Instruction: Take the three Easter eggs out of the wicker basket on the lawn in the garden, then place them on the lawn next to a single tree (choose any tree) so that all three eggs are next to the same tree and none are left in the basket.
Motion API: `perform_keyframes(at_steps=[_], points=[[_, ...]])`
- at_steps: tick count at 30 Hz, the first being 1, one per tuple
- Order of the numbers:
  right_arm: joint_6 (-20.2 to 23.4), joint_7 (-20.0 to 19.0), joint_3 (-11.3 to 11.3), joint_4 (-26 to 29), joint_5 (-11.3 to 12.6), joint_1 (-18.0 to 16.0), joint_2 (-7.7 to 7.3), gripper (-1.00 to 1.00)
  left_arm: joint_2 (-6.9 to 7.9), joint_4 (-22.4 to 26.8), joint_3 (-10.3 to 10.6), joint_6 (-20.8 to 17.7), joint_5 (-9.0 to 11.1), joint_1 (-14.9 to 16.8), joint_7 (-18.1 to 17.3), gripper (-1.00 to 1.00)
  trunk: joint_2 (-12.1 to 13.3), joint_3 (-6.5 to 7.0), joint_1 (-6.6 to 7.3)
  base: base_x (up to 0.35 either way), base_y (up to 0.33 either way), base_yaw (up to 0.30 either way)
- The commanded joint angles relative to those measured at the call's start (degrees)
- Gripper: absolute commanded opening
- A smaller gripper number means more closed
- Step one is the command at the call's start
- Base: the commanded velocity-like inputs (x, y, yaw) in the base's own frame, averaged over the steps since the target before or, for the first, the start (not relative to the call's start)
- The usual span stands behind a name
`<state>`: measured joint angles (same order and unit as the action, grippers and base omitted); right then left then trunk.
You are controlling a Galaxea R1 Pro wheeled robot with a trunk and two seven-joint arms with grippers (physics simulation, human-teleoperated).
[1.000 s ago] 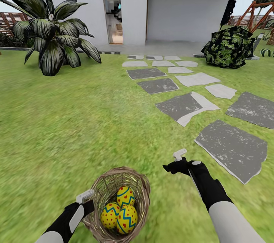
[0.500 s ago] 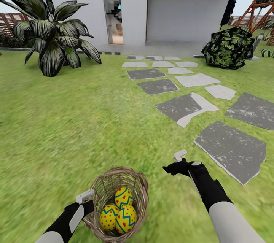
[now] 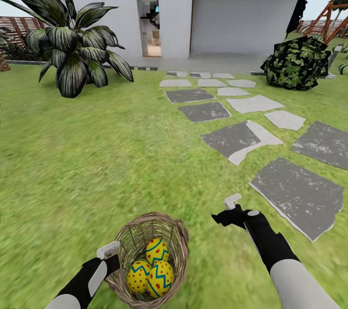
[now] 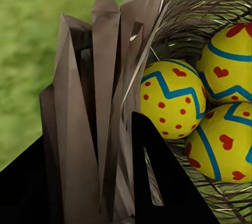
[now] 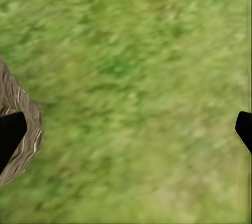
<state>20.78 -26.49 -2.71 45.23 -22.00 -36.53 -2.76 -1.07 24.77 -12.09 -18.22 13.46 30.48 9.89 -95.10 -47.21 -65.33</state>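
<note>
The wicker basket [image 3: 145, 219] hangs low in front of me over the lawn [image 3: 96, 154], and my left gripper [image 3: 113, 263] is shut on its rim. Three Easter eggs, yellow with blue zigzags and red dots, lie inside it [image 3: 157, 251] [image 3: 139, 276] [image 3: 161, 278]. In the left wrist view the woven wall [image 4: 105, 103] stands between the two black fingers [image 4: 163, 187], with the eggs [image 4: 170, 98] just beyond. My right gripper [image 3: 224, 214] is open over bare grass to the right of the basket, and its fingertips [image 5: 10, 132] stand far apart. A tree is partly in view at the top right.
Grey stepping-stone slabs [image 3: 299, 193] run from the right foreground towards the white house [image 3: 232, 14]. A broad-leaved dark plant [image 3: 72, 52] stands at the back left and a round leafy bush [image 3: 295, 62] at the back right. A slatted fence [image 3: 19, 28] shows far left.
The whole picture has shifted slightly right, so the camera has turned a little left. The basket with its eggs stays in my left gripper. The right gripper remains open.
</note>
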Motion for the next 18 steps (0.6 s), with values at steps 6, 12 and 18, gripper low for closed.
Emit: perform_keyframes(at_steps=[6,12,18], points=[[0.14,-0.41,-0.19,0.12,-0.6,0.0,0.12,1.0,-0.08,0.17,-0.13,-0.23,0.86,0.01,0.31,-1.0,2.4,0.99,1.33,0.0,0.0,0.086],[0.09,-0.36,-0.19,0.09,-0.59,0.01,0.1,1.0,-0.07,0.19,-0.13,-0.23,0.86,0.01,0.31,-1.0,4.8,1.95,2.65,0.0,0.0,0.268],[0.05,-0.34,-0.19,0.03,-0.59,0.04,0.12,1.0,-0.07,0.19,-0.13,-0.23,0.86,0.01,0.31,-1.0,7.21,2.9,3.96,0.0,0.0,0.271]])
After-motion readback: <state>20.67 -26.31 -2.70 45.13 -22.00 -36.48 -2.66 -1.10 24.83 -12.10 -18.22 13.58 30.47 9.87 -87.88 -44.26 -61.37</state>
